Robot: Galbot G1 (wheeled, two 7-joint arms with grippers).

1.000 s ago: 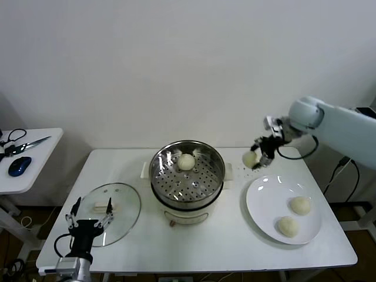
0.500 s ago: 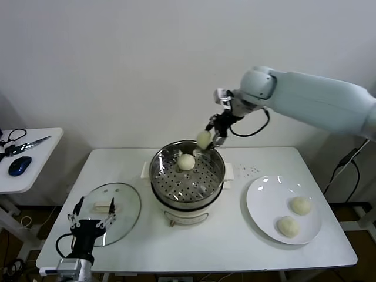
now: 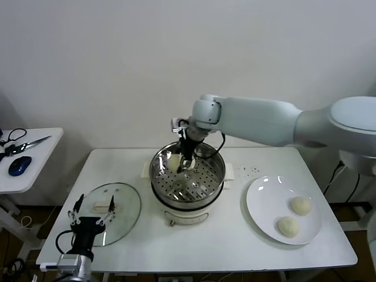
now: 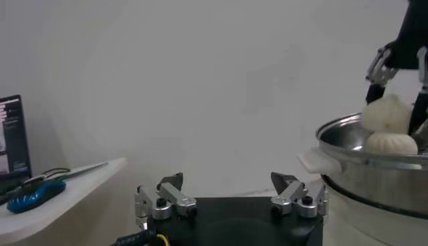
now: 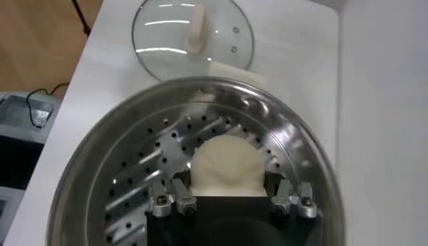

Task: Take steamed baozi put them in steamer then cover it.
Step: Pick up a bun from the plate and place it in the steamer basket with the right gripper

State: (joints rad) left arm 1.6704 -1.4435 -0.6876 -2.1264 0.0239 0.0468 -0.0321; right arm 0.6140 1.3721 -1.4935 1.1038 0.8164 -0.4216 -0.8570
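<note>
My right gripper [image 3: 183, 157] reaches over the steel steamer [image 3: 202, 182] and is shut on a cream-white baozi [image 3: 174, 160], held just above the perforated bottom a little toward the far side. The right wrist view shows that baozi [image 5: 227, 166] between the fingers [image 5: 179, 195]. The left wrist view shows the held baozi [image 4: 386, 111] just above a second baozi [image 4: 389, 142] lying in the steamer [image 4: 374, 175]. Two more baozi [image 3: 300, 205] [image 3: 287, 226] lie on the white plate [image 3: 264, 205]. The glass cover [image 3: 120, 216] lies flat on the table's left. My left gripper [image 3: 91, 212] is open at its near edge.
A small side table [image 3: 32, 170] at the far left holds scissors [image 3: 26, 144] and a blue mouse [image 3: 19, 165]. The steamer's cream-white pot base [image 3: 188, 215] stands in the middle of the white table. A wall is close behind.
My right arm has swung left with the baozi, from beside the plate to above the steamer's far rim, then down into the steamer. The left arm has not moved.
</note>
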